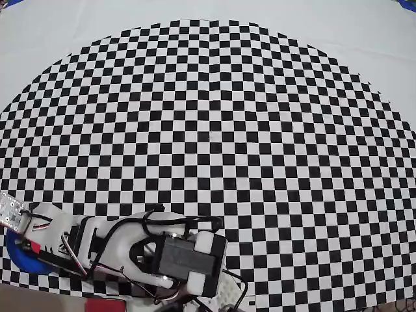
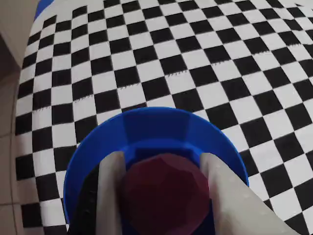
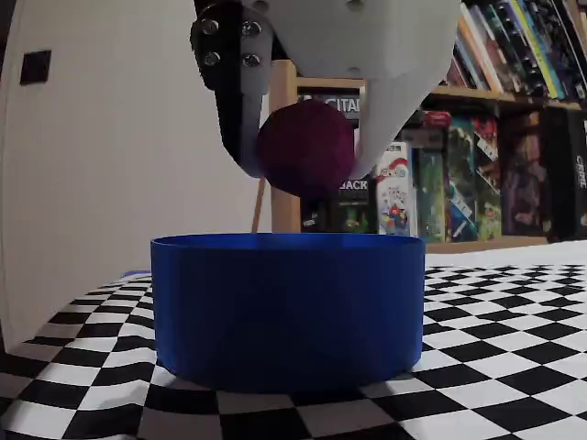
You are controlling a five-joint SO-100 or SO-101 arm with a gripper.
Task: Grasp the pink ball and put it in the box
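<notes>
Checkered black-and-white cloth covers the table, and the landmark on it is the round blue tub that serves as the box; in the overhead view only a sliver of it shows at the lower left corner of the cloth, under the white arm.

Risks first, widest to narrowest. The tub stands close to the cloth's edge, so a nudge from the arm on the way down could push it off its spot. Its wall is low, and in my judgement a hard ball let go from this height could bounce on the floor of the tub and hop out over the rim. A lopsided release could also roll the ball off one finger toward the rim rather than straight down.

Above the tub, the gripper is closed around the dark pink faceted ball, one white finger pressed on each side. In the fixed view the ball hangs clear above the rim, not touching it. From the wrist view the ball sits over the tub's opening, roughly at its middle.

What shows of the tub's inside looks empty; the ball and fingers hide the rest.
</notes>
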